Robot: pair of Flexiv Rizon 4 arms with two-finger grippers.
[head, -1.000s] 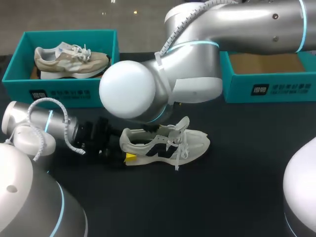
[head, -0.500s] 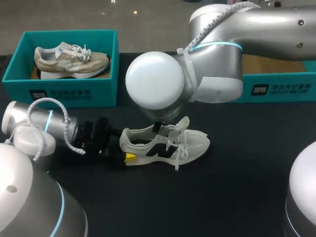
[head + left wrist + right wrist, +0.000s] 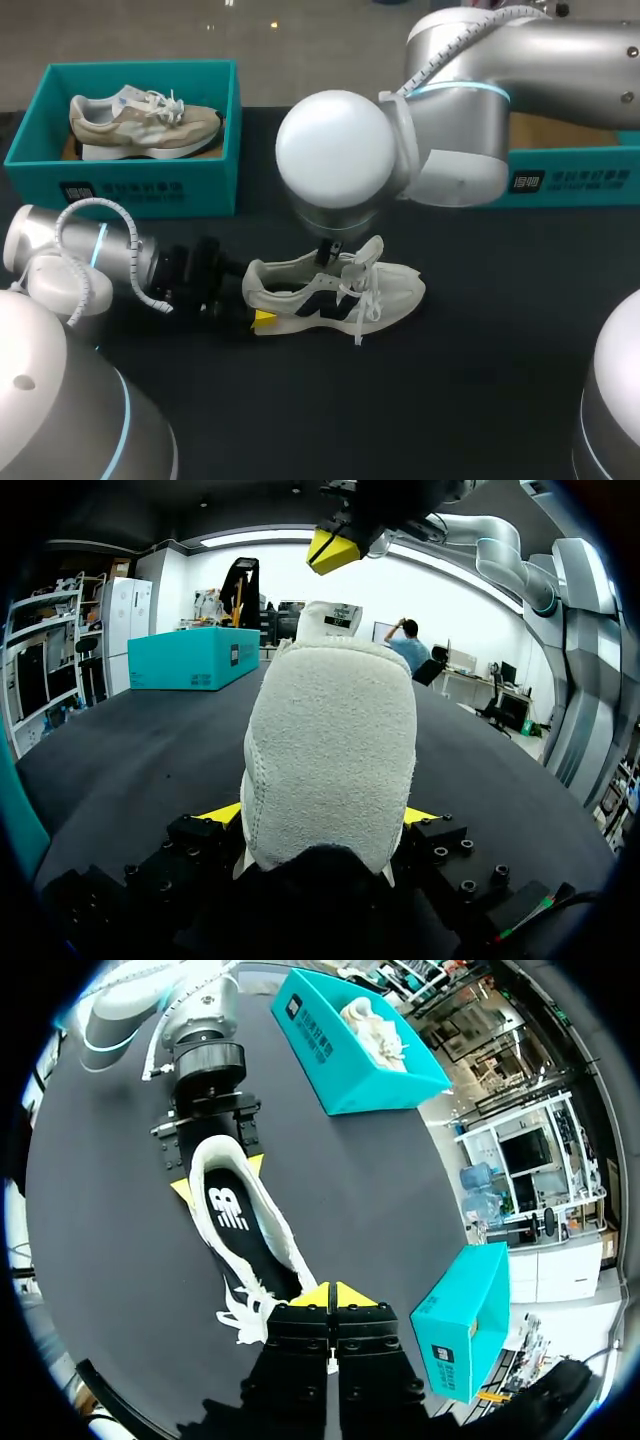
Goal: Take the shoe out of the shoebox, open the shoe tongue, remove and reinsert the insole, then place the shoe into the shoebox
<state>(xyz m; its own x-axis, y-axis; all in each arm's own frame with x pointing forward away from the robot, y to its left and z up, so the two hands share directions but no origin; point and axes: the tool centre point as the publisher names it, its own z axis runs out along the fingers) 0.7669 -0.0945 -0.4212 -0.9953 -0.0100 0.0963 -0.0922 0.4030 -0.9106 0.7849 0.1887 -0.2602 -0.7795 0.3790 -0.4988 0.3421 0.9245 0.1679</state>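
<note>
The white shoe (image 3: 335,290) sat upright at the middle of the black desk (image 3: 480,380), toe toward the frame's right. The left hand (image 3: 322,815) was clamped on its heel, a yellow tip on each side. The right hand (image 3: 335,1298) hung above the tongue, its fingers pressed together. The teal shoebox (image 3: 560,180) stood at the upper right.

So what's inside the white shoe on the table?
A dark insole lies in the shoe, and it shows from the heel to the midfoot. Its toe end cannot be seen because the shoe's upper covers it.
</note>
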